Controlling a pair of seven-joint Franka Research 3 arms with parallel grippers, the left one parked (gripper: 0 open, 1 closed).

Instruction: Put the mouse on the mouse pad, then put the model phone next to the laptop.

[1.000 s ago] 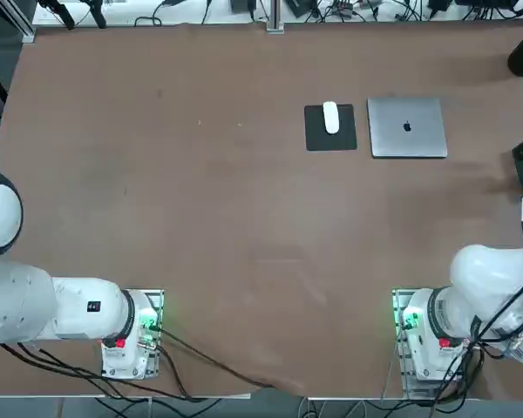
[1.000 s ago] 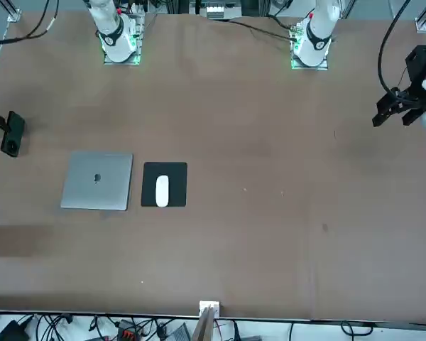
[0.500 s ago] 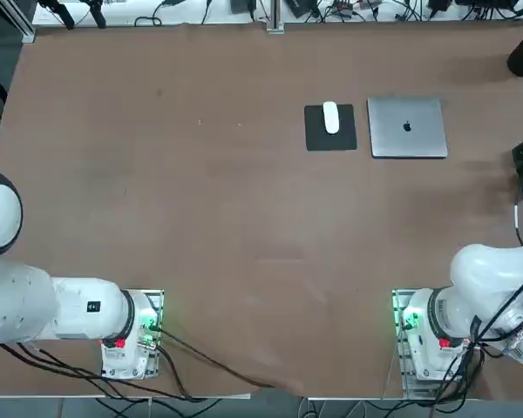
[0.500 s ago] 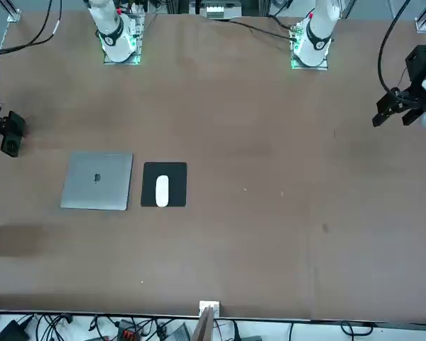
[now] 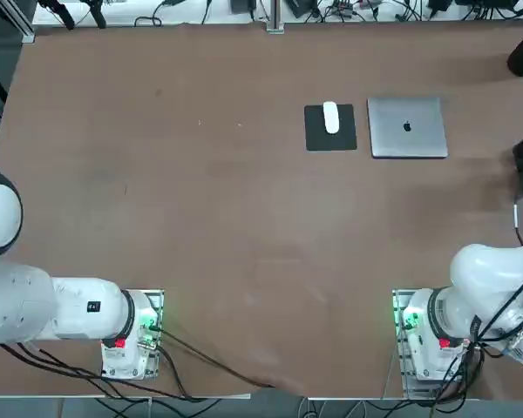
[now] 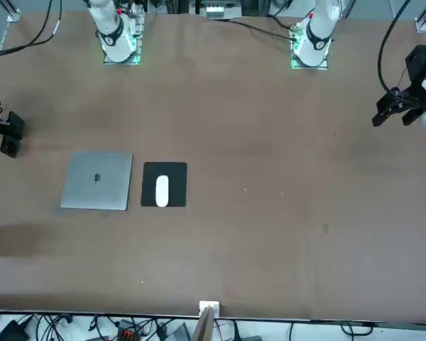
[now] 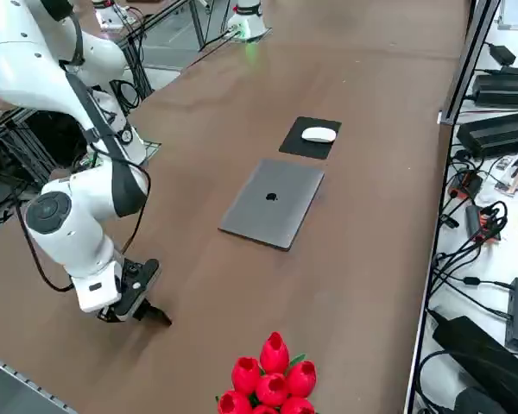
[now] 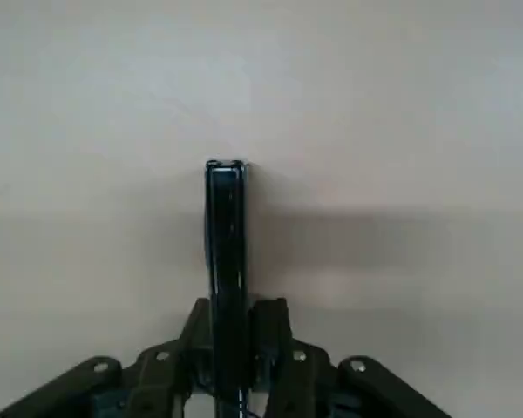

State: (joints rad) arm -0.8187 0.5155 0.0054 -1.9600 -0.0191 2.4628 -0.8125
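Between the tool's [image 8: 229, 348] closed fingers, the wrist view alone clearly shows the phone [image 8: 227, 261] clamped.

Our brown table [image 6: 255, 256], our silver laptop [image 6: 97, 180] beside the black mouse pad [image 6: 164, 168], red artificial tulips [image 7: 272, 377] near our laptop

You can read no words or numbers. The one mark you can make out is the dark apple logo [image 7: 272, 197] in the middle of the laptop's [image 7: 257, 221] silver lid; in the top view that lid is at the upper right of the frame, in the front view left of centre, and in the right side view close to the middle of the frame.
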